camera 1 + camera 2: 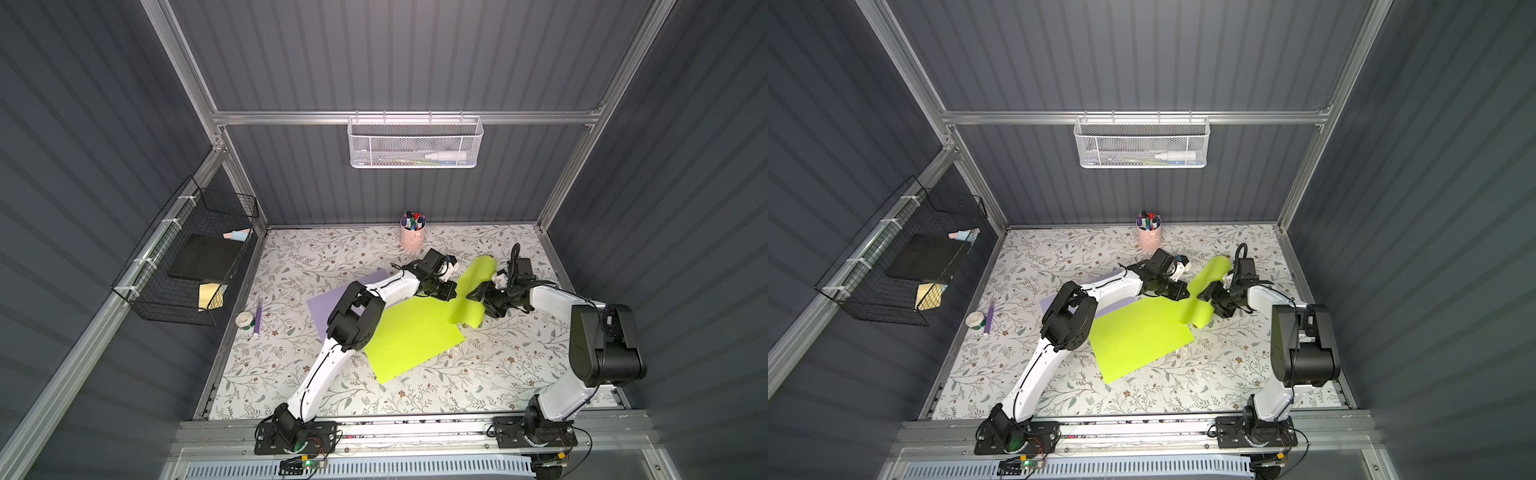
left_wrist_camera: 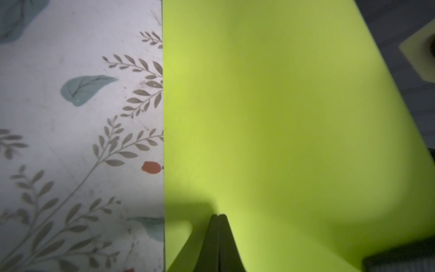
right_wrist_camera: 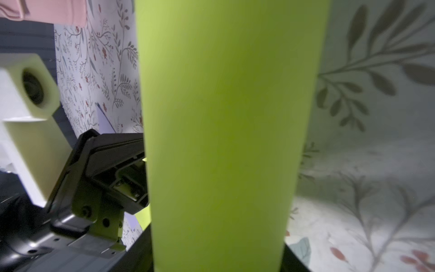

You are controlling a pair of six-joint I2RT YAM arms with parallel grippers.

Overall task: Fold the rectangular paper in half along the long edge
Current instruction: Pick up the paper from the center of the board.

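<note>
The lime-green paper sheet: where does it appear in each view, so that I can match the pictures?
Top view: lime-green paper sheet mid-table, far end raised.
Top view: sheet mid-table too.
Left wrist: sheet fills most of the picture.
Right wrist: sheet is a broad middle band.
Shared landmark: floral table cover.

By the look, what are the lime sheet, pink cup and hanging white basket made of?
The lime sheet looks like thin matte paper: it curls smoothly where lifted, without gloss. The pink cup is smooth and evenly coloured, maybe painted metal or plastic. The white basket is likely coated metal mesh: perforated walls, wire rim.
</note>
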